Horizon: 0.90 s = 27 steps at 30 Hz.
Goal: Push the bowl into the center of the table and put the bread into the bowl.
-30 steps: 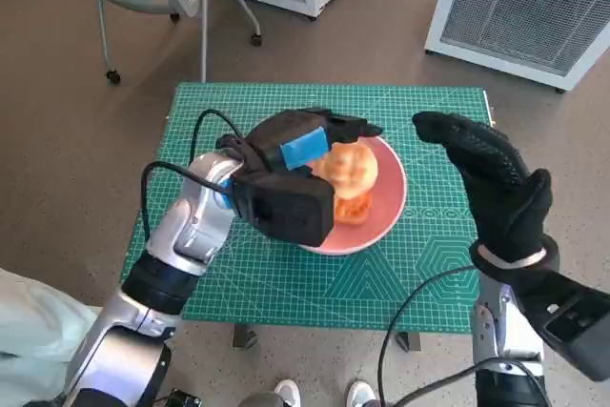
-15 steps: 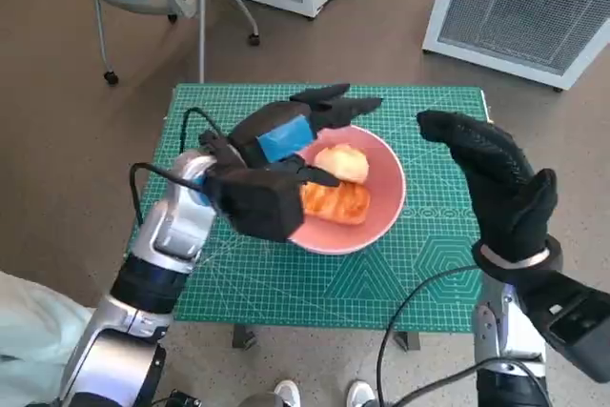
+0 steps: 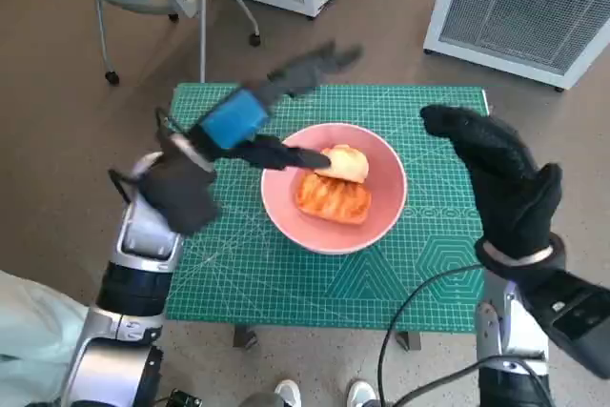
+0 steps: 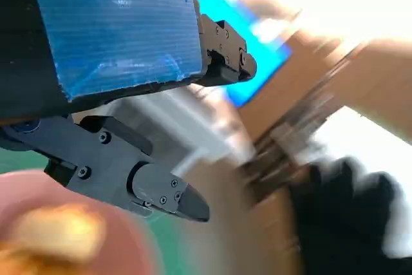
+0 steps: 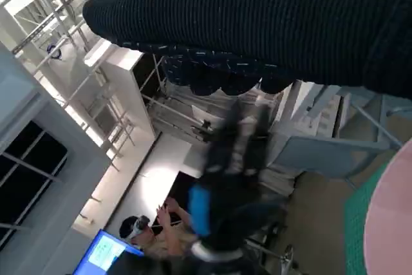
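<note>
Bread in bowl at table centre; left hand left of bowl, right hand right

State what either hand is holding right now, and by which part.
Nothing is held. The left hand is open above the table, the right hand open beside the bowl. The bread lies in the bowl.

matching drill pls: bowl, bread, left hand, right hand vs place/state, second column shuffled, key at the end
Things:
1. bowl
2. bread
3. left hand
4. right hand

States:
A. gloved, raised over the table's right side, holding nothing
B. pink, near the middle of the green mat
C. blue-taped, fingers spread, lifted beside the bowl's left rim
D. lying inside the bowl

Pairs: 1-B, 2-D, 3-C, 4-A
</note>
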Each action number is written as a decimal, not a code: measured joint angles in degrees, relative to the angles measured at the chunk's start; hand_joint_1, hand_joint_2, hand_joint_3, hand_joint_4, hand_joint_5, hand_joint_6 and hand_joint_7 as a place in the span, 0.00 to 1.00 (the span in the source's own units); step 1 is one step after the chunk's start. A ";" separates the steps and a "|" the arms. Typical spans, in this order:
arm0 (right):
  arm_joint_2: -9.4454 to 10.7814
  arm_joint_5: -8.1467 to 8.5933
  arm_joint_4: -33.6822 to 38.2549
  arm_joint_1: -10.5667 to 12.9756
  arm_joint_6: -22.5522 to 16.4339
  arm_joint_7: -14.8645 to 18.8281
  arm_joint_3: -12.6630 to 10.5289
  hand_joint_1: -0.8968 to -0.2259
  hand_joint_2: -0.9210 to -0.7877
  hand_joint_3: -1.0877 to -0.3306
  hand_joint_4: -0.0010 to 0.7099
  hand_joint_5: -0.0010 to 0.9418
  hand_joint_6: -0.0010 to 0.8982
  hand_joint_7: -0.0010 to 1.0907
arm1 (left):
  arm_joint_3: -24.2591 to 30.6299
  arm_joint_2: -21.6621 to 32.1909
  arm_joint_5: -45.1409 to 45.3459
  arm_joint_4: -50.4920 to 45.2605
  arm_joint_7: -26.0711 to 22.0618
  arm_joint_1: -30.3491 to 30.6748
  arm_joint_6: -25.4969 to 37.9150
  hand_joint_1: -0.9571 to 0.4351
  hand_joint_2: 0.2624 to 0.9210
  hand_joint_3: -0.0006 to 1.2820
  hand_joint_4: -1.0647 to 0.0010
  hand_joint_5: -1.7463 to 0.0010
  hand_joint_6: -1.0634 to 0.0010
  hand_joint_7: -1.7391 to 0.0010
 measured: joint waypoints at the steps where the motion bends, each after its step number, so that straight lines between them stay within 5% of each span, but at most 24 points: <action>1: -0.12 -0.05 -0.20 -0.49 0.13 -0.11 -0.03 0.34 0.00 0.56 0.13 0.01 0.00 0.45 | 0.66 -0.97 -1.79 0.10 -0.11 0.11 -1.16 0.27 1.00 0.20 0.82 0.97 0.69 0.97; 13: -1.30 -4.73 -1.01 -5.03 0.76 -3.46 0.23 0.35 0.00 0.52 0.13 0.01 0.00 0.45 | 4.17 -9.97 -14.89 1.56 -3.54 1.26 -7.37 0.27 1.00 0.28 0.78 0.97 0.68 0.95; 27: -1.31 -9.76 -1.25 -7.04 2.43 -7.07 1.19 0.32 0.00 0.49 0.14 0.01 0.00 0.45 | 4.37 -9.66 -15.00 2.24 -7.93 2.40 -10.05 0.25 1.00 0.41 0.90 1.00 0.79 0.97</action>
